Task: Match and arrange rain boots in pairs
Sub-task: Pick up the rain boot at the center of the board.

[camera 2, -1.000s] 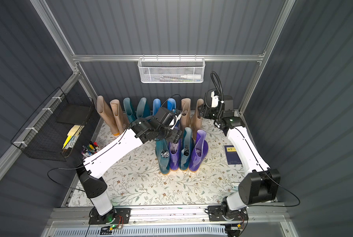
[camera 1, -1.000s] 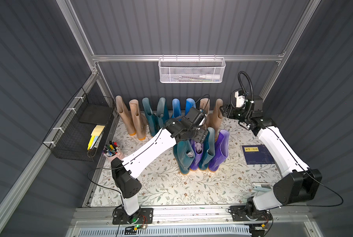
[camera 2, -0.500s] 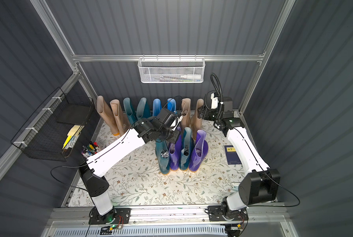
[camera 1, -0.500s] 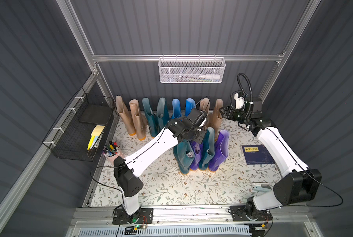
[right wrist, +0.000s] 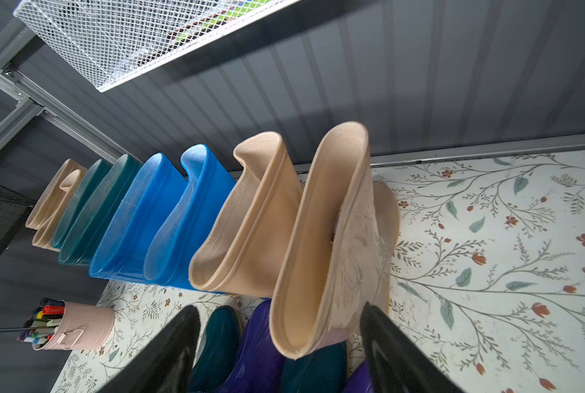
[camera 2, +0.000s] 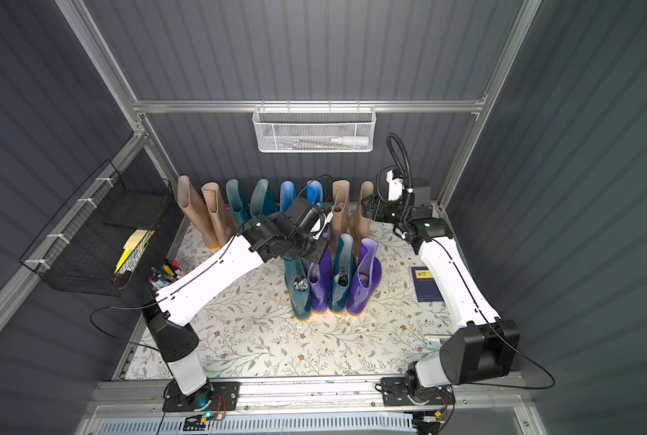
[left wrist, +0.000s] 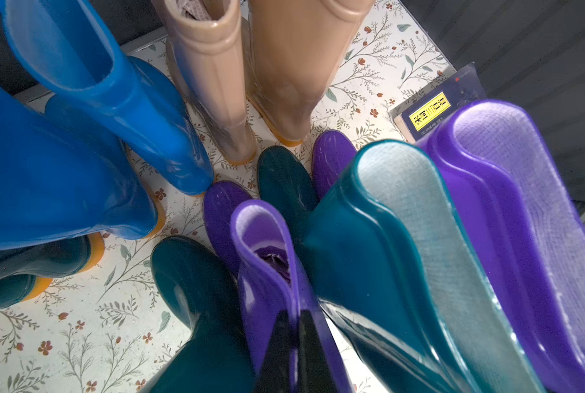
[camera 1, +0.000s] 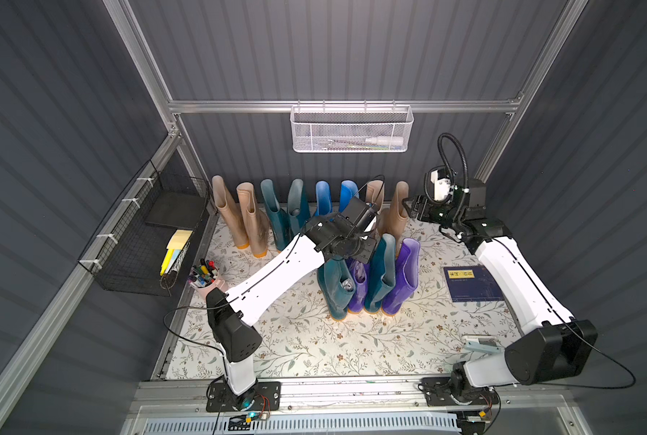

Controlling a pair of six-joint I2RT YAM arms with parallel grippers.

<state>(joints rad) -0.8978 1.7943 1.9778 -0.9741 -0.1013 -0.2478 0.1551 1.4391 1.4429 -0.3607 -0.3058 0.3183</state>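
Along the back wall stand rain boots in pairs: beige [camera 1: 239, 214], dark teal [camera 1: 284, 211], bright blue [camera 1: 333, 196] and beige [camera 1: 393, 211]. In front of them stands a mixed row: teal [camera 1: 333, 286], purple [camera 1: 357, 286], teal [camera 1: 382, 271], purple [camera 1: 404, 275]. My left gripper [camera 1: 356, 252] is shut on the top rim of the left purple boot [left wrist: 267, 272], with its fingers [left wrist: 277, 354] pinching the wall. My right gripper [right wrist: 281, 326] stands open around the top of the rightmost beige boot [right wrist: 318, 238], whose rim lies between the fingers [right wrist: 386, 340].
A pink cup of markers [camera 1: 203, 278] stands at the mat's left edge, under a black wire basket [camera 1: 145, 233]. A dark blue book [camera 1: 470, 282] lies at the right. A white mesh basket [camera 1: 350, 130] hangs on the back wall. The front of the floral mat [camera 1: 314, 346] holds no boots.
My left gripper has shut on the purple boot's rim after standing open a second ago. The right arm has hardly moved.
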